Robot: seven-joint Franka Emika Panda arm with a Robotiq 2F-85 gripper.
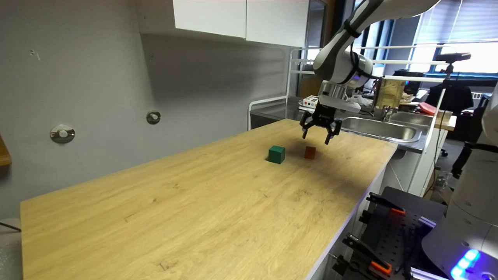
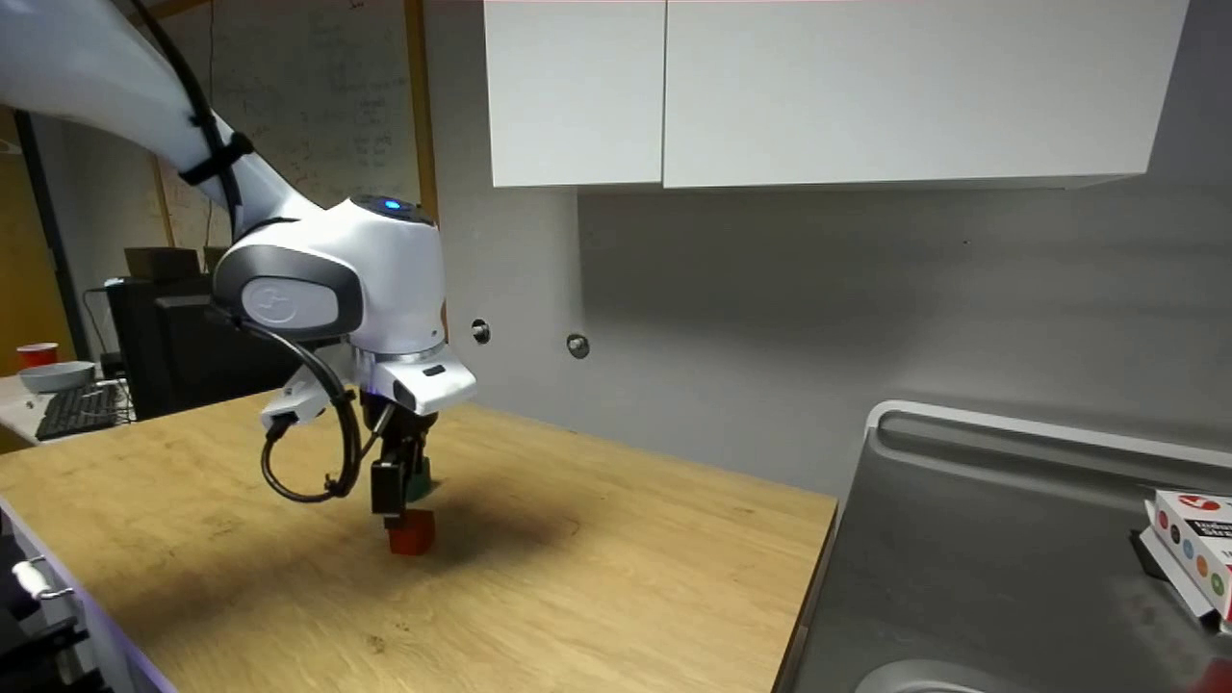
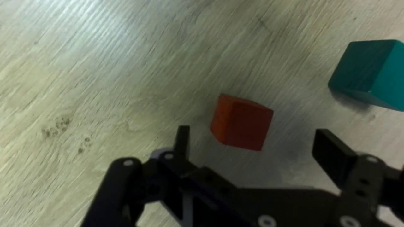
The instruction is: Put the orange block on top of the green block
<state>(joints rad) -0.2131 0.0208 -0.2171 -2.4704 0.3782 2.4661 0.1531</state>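
Black fingers [image 3: 182,140] stand wide apart above the small reddish-orange cube [image 1: 310,153], which sits on the pale wood-grain worktop [image 1: 186,210], well inside its edges. A gap separates it from the small dark green cube [image 1: 276,154], with open room around both.

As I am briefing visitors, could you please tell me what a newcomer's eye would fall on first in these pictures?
Probably the white robot arm, which extends over the wooden tabletop in both exterior views, its black gripper open above the wood. Next, in the wrist view, the orange block would likely stand out near the middle, with the green block apart from it at the right edge.
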